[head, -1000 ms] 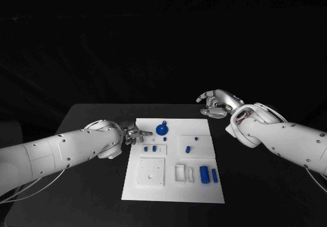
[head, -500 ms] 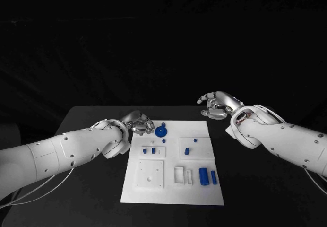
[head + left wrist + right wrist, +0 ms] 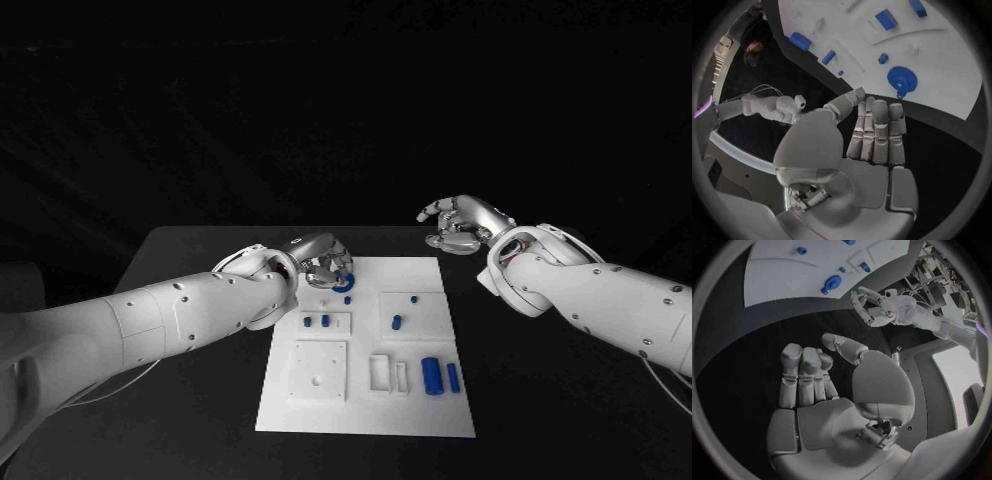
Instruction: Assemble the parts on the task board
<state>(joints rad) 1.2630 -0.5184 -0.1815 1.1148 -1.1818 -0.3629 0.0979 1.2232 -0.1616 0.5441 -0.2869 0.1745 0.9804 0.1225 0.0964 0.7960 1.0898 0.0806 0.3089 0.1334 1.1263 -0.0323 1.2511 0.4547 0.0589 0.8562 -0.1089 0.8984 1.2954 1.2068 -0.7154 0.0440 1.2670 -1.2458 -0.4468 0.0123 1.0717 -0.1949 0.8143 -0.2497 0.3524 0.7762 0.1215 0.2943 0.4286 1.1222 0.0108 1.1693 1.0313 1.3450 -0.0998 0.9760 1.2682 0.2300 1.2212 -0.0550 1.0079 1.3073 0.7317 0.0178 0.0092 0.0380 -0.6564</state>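
Head view: white task board [image 3: 368,400] lies mid black tabletop [image 3: 188,260]. Left robot hand [image 3: 320,258] hangs over the board's far-left corner, fingers curled down, right above/against the blue gear part [image 3: 345,284]; can't tell from here if it touches or grips it. Right robot hand [image 3: 462,224] is off the board, past its far-right corner, above the tabletop, fingers curled in, nothing in it. On the board: two small blue pegs [image 3: 317,321] in a raised block near the left edge, another small blue peg [image 3: 397,320] plus a blue stud [image 3: 414,297] in a block on the right, two blue cylinders [image 3: 440,375] lying side by side near the front-right, a white slotted holder [image 3: 389,369] just beside them, a white square plate [image 3: 319,369] front-left.

Left wrist view: left robot hand [image 3: 861,135] w/ fingers held together, straight-ish, thumb alongside, palm empty. Fingertips sit over the board; gear part [image 3: 901,79] lies flat on the board just beyond them, apart from them. So nothing held. Blue cylinders [image 3: 886,19] farther off on the board.

Right wrist view: right robot hand [image 3: 817,375] w/ fingers bent inward close together, thumb beside them, holding nothing, over bare tabletop. Across the way, the board w/ gear part [image 3: 832,282] near its edge, left robot hand [image 3: 870,307] hovering near that corner.
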